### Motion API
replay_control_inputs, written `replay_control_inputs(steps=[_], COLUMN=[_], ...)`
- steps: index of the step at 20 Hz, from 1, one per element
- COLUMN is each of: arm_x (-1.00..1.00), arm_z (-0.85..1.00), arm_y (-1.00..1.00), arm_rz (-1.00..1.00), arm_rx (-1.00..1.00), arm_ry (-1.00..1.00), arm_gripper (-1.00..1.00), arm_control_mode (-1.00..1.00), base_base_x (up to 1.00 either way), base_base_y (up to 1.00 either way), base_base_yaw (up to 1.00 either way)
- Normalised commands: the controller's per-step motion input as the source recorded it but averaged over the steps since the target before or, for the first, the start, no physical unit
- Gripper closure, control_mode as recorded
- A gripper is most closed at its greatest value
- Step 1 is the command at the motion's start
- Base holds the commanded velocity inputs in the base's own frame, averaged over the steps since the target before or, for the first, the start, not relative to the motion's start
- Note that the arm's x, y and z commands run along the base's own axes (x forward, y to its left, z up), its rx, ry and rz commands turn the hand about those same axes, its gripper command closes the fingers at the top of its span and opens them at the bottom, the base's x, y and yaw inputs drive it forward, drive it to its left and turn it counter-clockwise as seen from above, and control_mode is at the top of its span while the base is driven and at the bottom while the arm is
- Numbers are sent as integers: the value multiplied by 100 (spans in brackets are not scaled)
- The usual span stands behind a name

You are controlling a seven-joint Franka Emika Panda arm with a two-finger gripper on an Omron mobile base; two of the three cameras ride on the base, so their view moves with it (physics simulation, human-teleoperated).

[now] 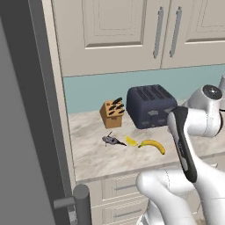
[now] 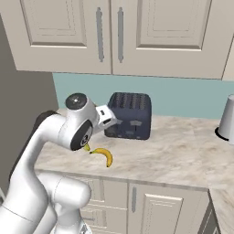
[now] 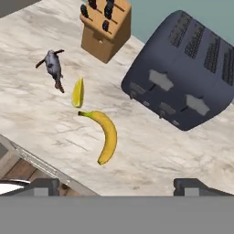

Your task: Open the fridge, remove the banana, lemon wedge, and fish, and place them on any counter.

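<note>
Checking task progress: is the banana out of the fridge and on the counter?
Out. The banana lies flat on the counter, beside the lemon wedge and in front of the toaster.

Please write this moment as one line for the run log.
tool: open, empty, above counter | banana, lemon wedge, fish: lying on counter | near: toaster, knife block

yellow banana [image 3: 106,135] and lemon wedge [image 3: 78,93], dark grey fish [image 3: 54,66], beige marbled counter [image 3: 41,114].
</note>
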Motion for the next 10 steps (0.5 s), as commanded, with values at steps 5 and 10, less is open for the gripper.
replay_control_inputs(steps=[5,10], arm_x=[-49,-50], arm_z=[100,99], arm_y=[3,14], arm_rz=[5,10], arm_rx=[10,10], arm_ry=[0,0], arm_gripper=[-100,-100], arm_control_mode=[-100,-100], base_base_x=[0,0], base_base_y=[0,0], base_base_yaw=[0,0])
